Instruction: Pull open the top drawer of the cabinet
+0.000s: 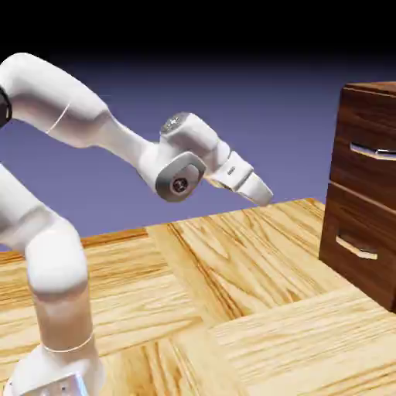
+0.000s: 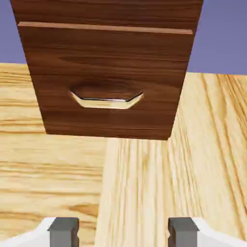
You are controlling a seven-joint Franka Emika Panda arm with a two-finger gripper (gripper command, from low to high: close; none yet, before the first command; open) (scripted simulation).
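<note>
Top drawer (image 1: pixel 370 128) shut flush; open gripper (image 1: pixel 259 190) well apart from cabinet (image 1: pixel 363 232).

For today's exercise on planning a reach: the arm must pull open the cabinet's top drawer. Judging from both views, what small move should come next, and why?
Probably advance the gripper toward the top drawer and raise it to the silver handle. Its fingers are apart with nothing between them, floor separates it from the cabinet, and the hand view centres on the lower drawer.

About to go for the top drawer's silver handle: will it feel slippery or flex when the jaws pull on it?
Probably slippery: the top drawer's handle looks like shiny polished metal. Likely stiff, since it reads as a solid bar fixed to the wood front. The tall cabinet looks boxy and heavy, so it seems unlikely to tip.
</note>
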